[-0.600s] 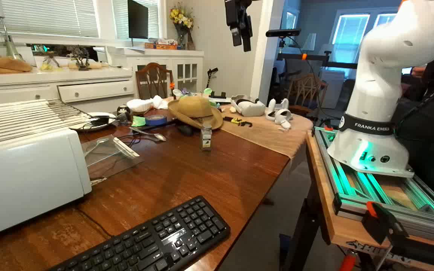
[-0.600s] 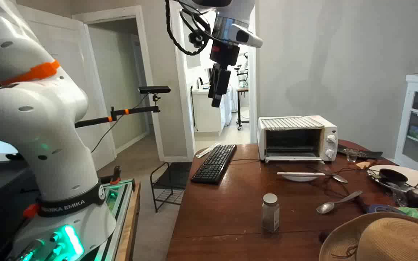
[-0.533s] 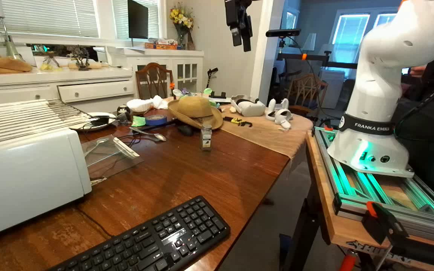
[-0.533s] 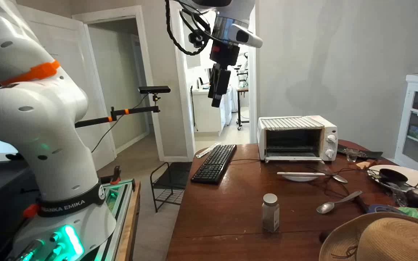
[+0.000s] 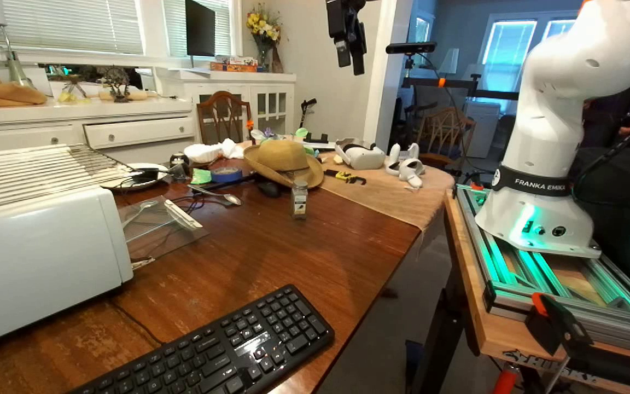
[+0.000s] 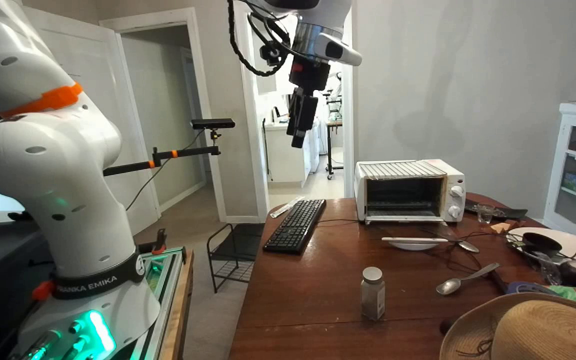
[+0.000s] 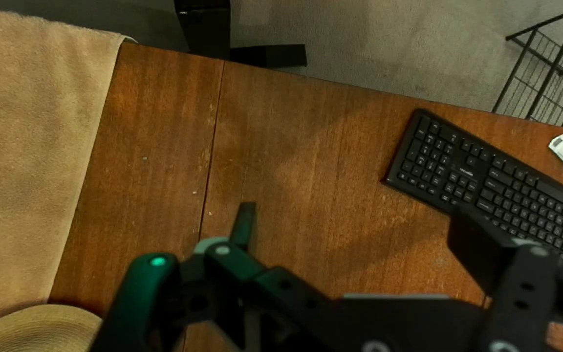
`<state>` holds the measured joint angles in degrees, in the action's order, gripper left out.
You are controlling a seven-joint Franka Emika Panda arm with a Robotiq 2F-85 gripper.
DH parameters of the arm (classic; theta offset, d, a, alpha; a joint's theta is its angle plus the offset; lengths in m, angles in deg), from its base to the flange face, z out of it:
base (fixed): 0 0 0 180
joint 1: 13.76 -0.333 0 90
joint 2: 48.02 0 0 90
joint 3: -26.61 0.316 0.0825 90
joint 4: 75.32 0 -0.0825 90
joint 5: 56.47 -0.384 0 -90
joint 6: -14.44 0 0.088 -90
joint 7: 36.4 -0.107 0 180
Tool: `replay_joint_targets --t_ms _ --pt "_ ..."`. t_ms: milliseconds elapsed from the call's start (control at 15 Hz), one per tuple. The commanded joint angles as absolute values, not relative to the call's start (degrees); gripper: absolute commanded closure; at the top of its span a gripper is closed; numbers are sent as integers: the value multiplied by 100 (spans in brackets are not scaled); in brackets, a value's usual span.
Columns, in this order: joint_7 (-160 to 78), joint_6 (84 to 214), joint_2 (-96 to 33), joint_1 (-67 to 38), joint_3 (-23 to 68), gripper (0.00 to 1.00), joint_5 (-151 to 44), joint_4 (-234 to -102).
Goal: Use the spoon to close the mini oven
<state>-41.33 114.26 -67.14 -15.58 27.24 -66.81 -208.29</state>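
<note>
The metal spoon [image 6: 468,277] is lying on the tabletop [image 6: 318,305] near the straw hat [image 6: 535,325]. The toaster oven [image 6: 408,195] is standing with its door [image 5: 184,214] lowered. The hand [image 7: 353,217] is hanging high above, jaws apart.

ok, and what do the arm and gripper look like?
Arm: white, rounded segments with grey oval caps, an orange band, a black collar lettered FRANKA EMIKA in white, and green light on the base. Gripper: black, angular, two-fingered, with a thick black cable looping near it.
</note>
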Motion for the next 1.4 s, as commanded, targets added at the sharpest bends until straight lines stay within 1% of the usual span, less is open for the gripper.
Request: replay_joint_targets --t_ms 0,600,800,1133,1333 --pt "-4124 11415 -6713 -1522 2755 0 -6688 -20822" --pt "-4140 11452 -6683 -1533 2750 0 -6781 -20827" --pt "-4319 11928 -6420 -1512 2695 0 -7201 -20767" --pt "-4794 13773 -5321 -1474 2686 0 -8120 -20405" --pt "-5182 15154 -4346 -1478 2715 0 -8303 -20036"
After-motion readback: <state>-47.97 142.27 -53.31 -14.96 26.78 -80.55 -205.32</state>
